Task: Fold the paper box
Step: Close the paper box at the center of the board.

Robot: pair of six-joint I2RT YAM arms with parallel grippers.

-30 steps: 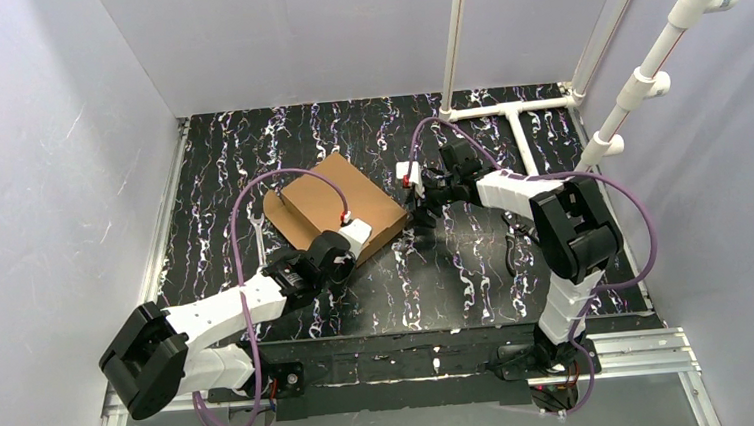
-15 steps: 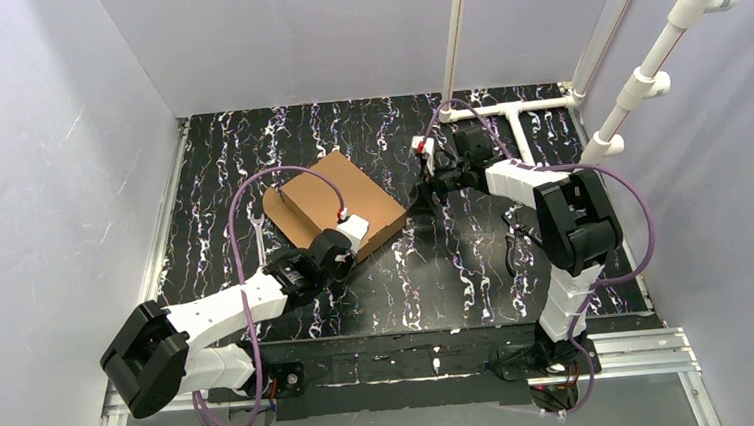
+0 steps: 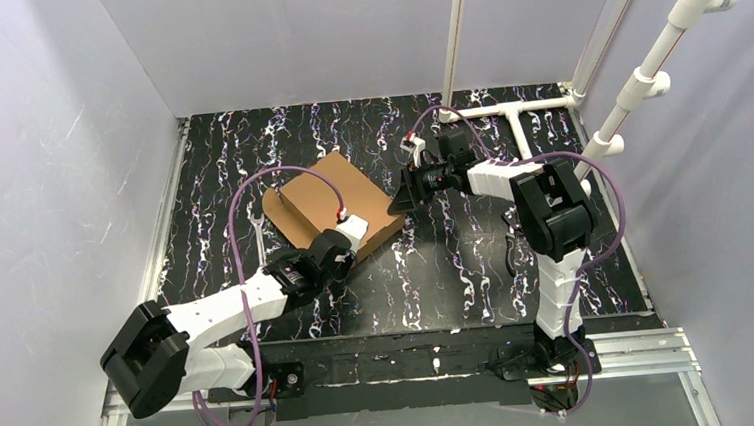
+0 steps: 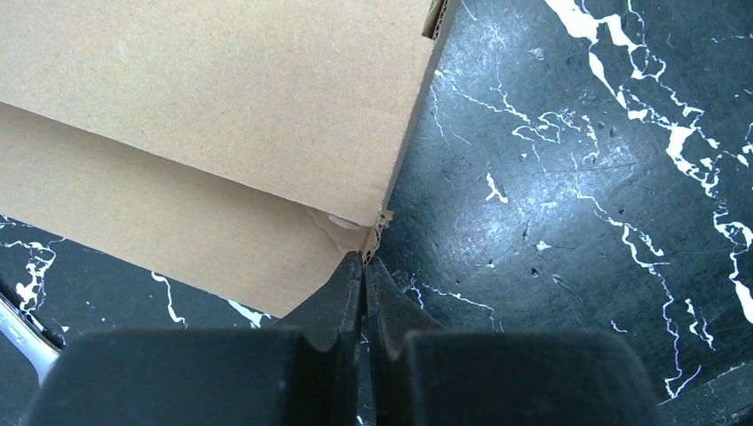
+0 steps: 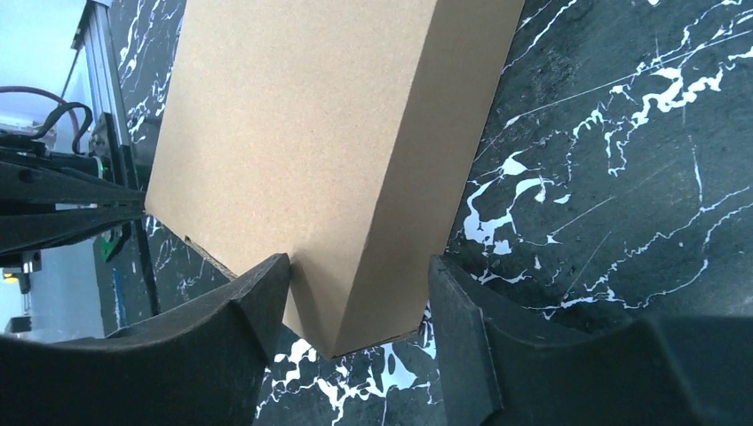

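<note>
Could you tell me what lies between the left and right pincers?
An edge of the paper box, per the top view: the shut left pincer meets one corner, the open right pincer straddles the other.

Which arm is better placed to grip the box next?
Right. The right gripper is open, straddling a corner of the paper box. The left gripper is shut, tips only at another corner.

Paper box (image 3: 337, 201) plain brown; table (image 3: 457, 268) black, white marble veining; walls (image 3: 48, 146) pale lilac-grey; pipes (image 3: 456, 37) white.
</note>
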